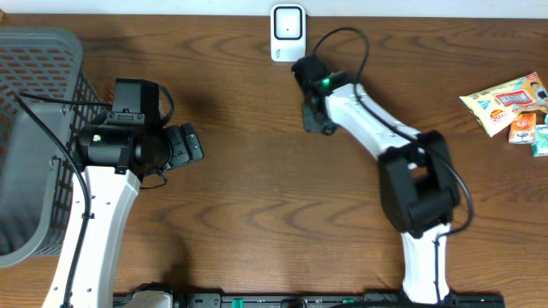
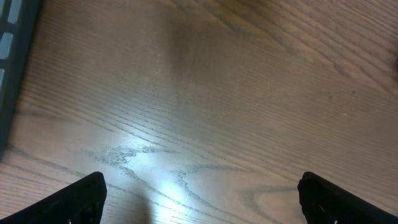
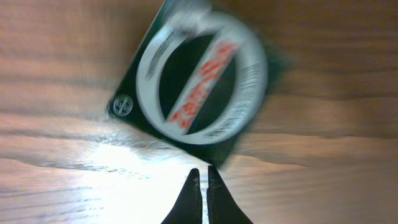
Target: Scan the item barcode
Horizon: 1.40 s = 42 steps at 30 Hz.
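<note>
Fingers pressed together, the right tool sits at the edge of the dark green packet — flat on the tabletop, near the white scanner at its far edge. The left tool gapes, empty. Likely next — grip the packet and turn its barcode to the scanner.

Overhead cam: fixed high, facing straight down, most of the table in frame. Left wrist cam: low over bare wood, looking down past the left claw; grey basket edge at frame left, also seen overhead. Right wrist cam: very near, blurred, looking down past the right claw onto a dark green packet; its overlap with overhead is that table patch.
</note>
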Each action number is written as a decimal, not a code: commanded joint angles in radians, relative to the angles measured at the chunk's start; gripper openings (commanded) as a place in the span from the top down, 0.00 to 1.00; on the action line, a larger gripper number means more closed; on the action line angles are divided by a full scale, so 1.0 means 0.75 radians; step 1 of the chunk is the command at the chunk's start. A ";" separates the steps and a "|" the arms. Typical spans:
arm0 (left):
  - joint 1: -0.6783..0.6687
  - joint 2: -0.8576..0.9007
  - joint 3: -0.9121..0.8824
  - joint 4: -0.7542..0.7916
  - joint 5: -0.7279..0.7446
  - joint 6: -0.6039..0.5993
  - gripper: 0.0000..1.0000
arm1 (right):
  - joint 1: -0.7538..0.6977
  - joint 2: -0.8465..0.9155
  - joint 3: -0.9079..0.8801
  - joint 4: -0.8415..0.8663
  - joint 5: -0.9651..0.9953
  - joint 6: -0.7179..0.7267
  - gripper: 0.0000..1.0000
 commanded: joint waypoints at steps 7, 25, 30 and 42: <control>0.007 0.000 0.001 -0.007 -0.004 0.003 0.02 | -0.028 -0.195 0.003 0.123 -0.178 0.091 0.76; 0.007 0.000 0.001 -0.007 -0.004 0.003 0.02 | 0.023 0.036 0.003 0.492 -0.079 0.091 0.99; 0.007 0.000 0.001 -0.007 -0.004 0.003 0.02 | 0.017 0.067 0.003 0.478 -0.019 0.047 0.99; 0.007 0.000 0.001 -0.007 -0.004 0.003 0.02 | 0.021 0.080 -0.008 0.444 -0.024 0.026 0.99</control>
